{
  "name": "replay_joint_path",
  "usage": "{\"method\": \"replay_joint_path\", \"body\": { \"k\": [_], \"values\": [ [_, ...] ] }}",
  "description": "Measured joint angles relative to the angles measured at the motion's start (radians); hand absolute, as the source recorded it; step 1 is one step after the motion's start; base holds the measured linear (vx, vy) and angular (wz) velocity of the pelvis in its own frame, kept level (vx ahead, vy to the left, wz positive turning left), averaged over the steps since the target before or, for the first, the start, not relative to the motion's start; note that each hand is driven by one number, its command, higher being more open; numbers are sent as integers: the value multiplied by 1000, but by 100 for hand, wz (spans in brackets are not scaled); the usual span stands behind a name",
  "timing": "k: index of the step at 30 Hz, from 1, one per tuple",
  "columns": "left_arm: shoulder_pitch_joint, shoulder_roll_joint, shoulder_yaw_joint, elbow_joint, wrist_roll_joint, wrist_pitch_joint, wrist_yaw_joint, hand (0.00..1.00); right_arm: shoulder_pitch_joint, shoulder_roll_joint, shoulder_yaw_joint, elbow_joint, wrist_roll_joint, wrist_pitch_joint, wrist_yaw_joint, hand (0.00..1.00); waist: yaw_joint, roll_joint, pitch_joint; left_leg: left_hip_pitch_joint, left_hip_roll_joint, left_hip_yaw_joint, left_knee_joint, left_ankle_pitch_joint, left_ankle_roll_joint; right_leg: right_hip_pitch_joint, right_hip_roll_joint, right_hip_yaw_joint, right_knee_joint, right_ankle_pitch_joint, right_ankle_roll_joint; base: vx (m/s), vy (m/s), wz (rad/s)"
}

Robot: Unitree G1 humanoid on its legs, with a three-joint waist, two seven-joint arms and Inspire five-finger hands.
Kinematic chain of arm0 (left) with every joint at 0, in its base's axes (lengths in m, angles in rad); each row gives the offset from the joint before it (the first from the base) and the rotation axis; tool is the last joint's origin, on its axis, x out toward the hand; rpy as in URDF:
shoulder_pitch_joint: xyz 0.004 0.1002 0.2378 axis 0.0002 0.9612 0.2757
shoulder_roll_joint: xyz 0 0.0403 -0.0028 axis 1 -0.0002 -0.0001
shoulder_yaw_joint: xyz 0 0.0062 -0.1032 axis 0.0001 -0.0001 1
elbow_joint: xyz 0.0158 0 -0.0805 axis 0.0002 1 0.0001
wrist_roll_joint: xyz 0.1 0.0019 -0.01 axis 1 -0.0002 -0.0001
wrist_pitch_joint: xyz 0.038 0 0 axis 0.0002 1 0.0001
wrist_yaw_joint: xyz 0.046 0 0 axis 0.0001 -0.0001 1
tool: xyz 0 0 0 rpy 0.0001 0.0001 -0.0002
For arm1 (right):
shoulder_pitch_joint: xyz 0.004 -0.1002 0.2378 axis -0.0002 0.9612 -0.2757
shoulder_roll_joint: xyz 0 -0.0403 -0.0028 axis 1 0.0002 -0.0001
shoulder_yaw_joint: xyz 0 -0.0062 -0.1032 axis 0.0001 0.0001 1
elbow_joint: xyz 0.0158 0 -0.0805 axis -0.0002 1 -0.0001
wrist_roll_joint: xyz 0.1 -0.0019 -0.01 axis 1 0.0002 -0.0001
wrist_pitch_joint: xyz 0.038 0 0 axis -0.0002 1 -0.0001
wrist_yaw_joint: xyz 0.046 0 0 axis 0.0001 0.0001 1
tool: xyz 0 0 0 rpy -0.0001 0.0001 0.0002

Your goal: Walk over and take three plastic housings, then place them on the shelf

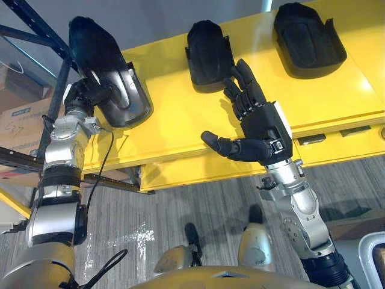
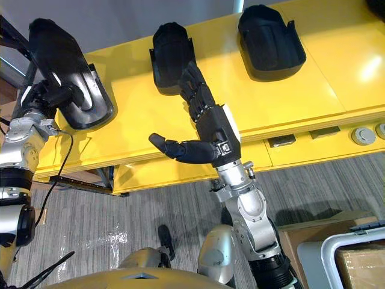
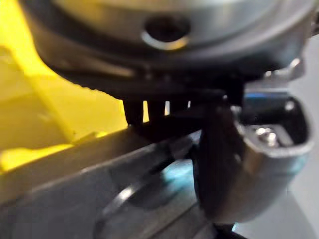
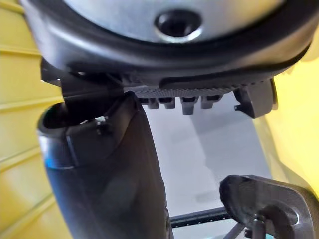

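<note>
Three housings (image 1: 120, 102) (image 1: 207, 51) (image 1: 307, 36), yellow table (image 1: 180, 117) | left robot hand (image 1: 90, 91) grips one | right robot hand (image 1: 264, 123) splayed

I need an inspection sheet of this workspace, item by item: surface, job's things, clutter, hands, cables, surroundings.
Surface: yellow table, carrying the housings.
Job's things: three black housings; left housing at the table's left edge, held; middle housing and right housing lying on the table.
Clutter: round grey discs on the table's front ledge.
Hands: left hand curled on the left housing; right hand open, fingers by the middle housing.
Cables: thin black cable along the left arm, more black cable near the robot's body.
Surroundings: dark shelf frame and cardboard boxes at left; grey floor.
</note>
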Motion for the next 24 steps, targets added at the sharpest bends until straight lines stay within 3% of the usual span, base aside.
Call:
{"method": "replay_joint_path", "body": {
  "k": [2,10,24],
  "values": [
    [-19,0,-5,28,66,25,17,100,0,0,1,-1,0,7,-8,100,-7,-3,3,-2,0,3,-1,2,0,-6,1,4,3,1,1,12,-8,-2],
    [-36,1,-53,33,223,21,87,100,-8,1,23,-42,1,20,-22,100,-20,5,37,2,1,12,0,2,0,-22,1,15,32,-11,-3,7,-6,-2],
    [-48,-2,-91,34,243,-3,258,100,6,9,26,-39,-1,4,-5,100,-34,-3,43,6,4,14,-1,3,-1,-22,7,19,36,-9,-4,5,-5,-1]
  ]
}}
